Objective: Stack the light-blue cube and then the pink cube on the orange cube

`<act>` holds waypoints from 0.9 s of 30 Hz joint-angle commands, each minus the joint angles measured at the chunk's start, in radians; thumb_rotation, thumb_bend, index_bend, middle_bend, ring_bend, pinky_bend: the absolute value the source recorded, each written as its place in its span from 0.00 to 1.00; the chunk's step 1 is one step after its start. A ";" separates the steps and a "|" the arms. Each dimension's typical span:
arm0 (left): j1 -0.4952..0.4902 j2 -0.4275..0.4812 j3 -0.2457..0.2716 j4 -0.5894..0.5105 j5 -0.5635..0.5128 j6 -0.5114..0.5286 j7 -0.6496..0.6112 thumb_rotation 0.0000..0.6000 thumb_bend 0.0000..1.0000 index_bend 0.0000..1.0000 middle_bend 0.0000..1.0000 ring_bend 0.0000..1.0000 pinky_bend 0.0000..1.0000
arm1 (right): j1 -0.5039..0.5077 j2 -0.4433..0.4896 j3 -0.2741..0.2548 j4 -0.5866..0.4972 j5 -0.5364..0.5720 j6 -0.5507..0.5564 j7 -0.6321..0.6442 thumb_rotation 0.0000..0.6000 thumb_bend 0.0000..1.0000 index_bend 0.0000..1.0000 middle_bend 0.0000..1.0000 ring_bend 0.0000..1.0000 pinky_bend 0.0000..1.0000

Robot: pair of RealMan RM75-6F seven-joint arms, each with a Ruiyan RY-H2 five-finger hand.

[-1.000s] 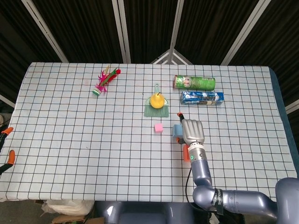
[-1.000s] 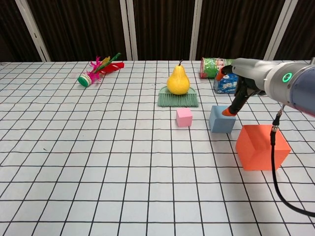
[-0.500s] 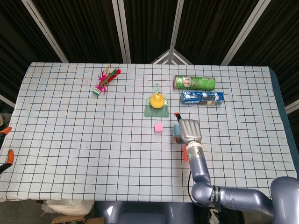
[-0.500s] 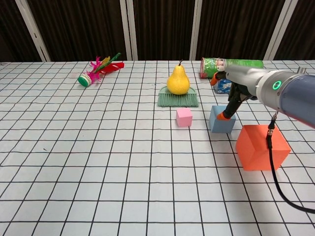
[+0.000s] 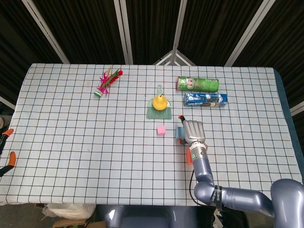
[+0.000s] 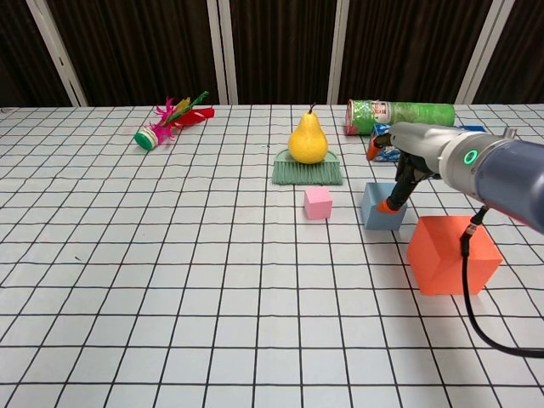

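- The orange cube [image 6: 452, 253] sits nearest on the checked tablecloth [image 6: 170, 280], at the right
- Just behind it the light-blue cube [image 6: 382, 206] rests on the cloth, with the right hand [image 5: 193, 132] over its top, orange-tipped fingers [image 6: 387, 205] reaching down its right side; whether they grip it I cannot tell
- The pink cube [image 6: 318, 202] lies just left of the blue one, apart from it
- Farther back, a pear [image 6: 308, 138] on a green brush [image 6: 308, 172], a green can [image 6: 399, 115] and a feathered shuttlecock [image 6: 170, 118]
- The left hand [image 5: 6, 147] shows only orange fingertips at the table's left edge; its state is unclear
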 commanded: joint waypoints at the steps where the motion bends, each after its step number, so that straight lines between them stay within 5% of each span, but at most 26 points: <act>1: 0.001 0.000 0.000 -0.001 0.000 0.001 0.001 1.00 0.60 0.10 0.05 0.00 0.00 | 0.001 -0.002 -0.002 0.003 0.000 0.000 0.000 1.00 0.29 0.25 1.00 1.00 0.97; 27: 0.001 0.002 0.001 -0.003 -0.001 0.001 0.001 1.00 0.60 0.10 0.05 0.00 0.00 | 0.012 -0.027 -0.017 0.045 0.001 0.017 -0.019 1.00 0.29 0.39 1.00 1.00 0.97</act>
